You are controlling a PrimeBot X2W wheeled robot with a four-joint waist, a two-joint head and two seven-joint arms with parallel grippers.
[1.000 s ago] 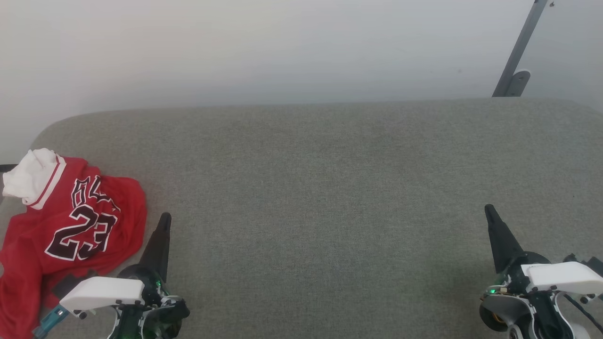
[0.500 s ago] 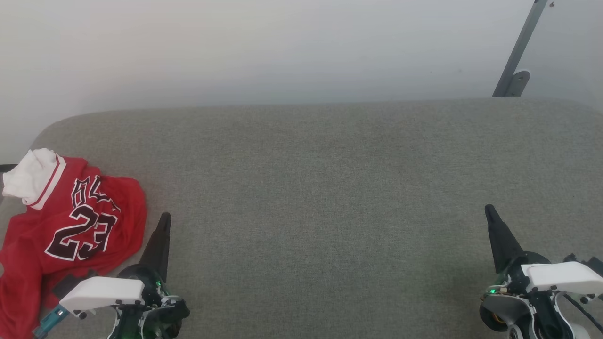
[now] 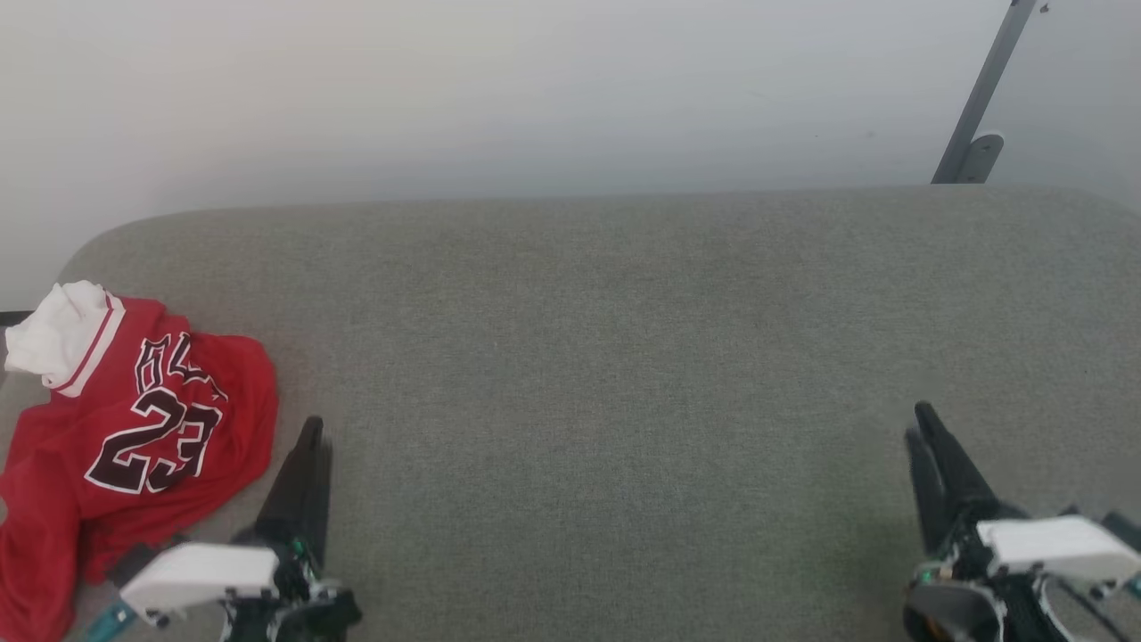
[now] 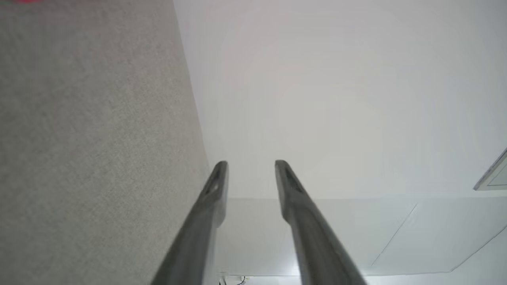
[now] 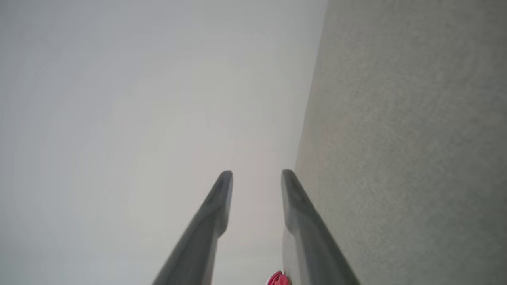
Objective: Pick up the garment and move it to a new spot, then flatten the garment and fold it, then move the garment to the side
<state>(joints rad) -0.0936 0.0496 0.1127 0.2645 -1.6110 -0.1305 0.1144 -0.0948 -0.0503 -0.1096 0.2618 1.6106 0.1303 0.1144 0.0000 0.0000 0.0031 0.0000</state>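
The garment (image 3: 134,428), a red jersey with a white sleeve and black "23" lettering, lies crumpled at the left end of the grey cushioned surface (image 3: 579,357). My left gripper (image 3: 316,432) hovers just right of the garment's edge, apart from it. Its fingers stand a little apart with nothing between them, as the left wrist view confirms for the left gripper (image 4: 251,164). My right gripper (image 3: 918,421) is far off at the lower right, also slightly open and empty. The right gripper (image 5: 257,173) points along the surface, with a small red bit of the garment (image 5: 278,278) at the bottom edge.
A pale wall (image 3: 446,89) rises behind the surface's rounded back edge. A grey metal strut with a bracket (image 3: 976,134) leans at the upper right. The wide grey surface stretches between the two grippers.
Both grippers went from shut to slightly open and drew back a little toward the bottom of the head view. The garment has not moved.
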